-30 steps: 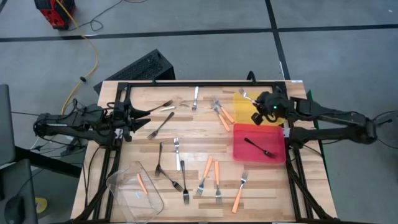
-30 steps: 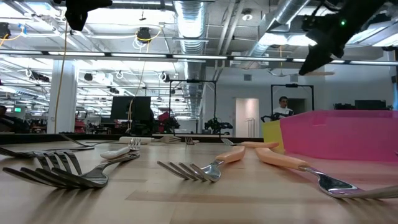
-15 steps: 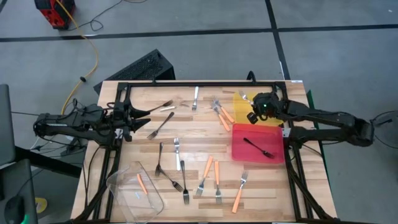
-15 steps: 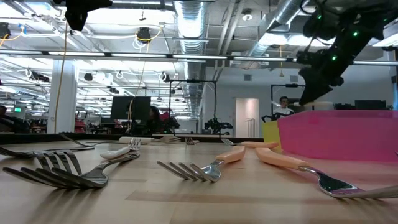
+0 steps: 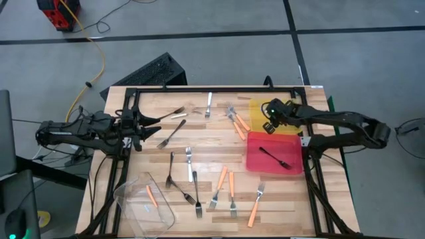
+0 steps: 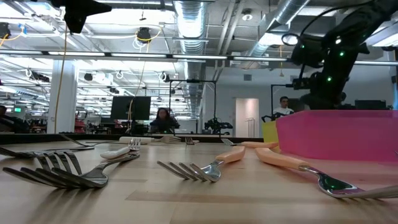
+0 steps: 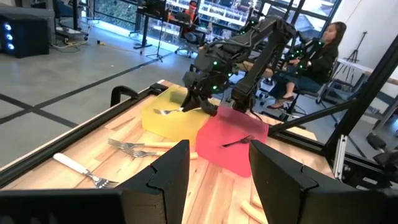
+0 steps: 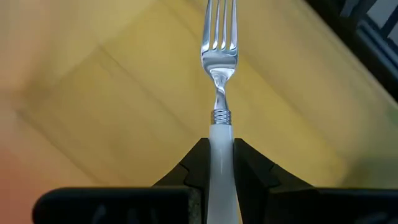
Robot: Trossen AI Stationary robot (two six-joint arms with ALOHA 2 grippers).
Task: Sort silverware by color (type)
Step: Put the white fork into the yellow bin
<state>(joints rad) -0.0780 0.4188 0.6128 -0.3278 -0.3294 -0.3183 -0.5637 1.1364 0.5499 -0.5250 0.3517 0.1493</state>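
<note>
Sorting has barely begun: one black fork (image 5: 275, 158) lies in the red tray (image 5: 255, 162), and the right hand (image 5: 266, 112) is clamped on a white-handled fork (image 8: 219, 118) over the yellow tray (image 5: 255, 106). The left hand (image 5: 158, 119) waits half-open, empty; most forks are scattered on the tabletop (image 5: 212, 133).

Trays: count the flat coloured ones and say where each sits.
2. The yellow tray lies at the table's far right corner, the right gripper holding a white-handled fork over it; the red tray adjoins its near side, with a dark fork inside. None looks hidden.
</note>
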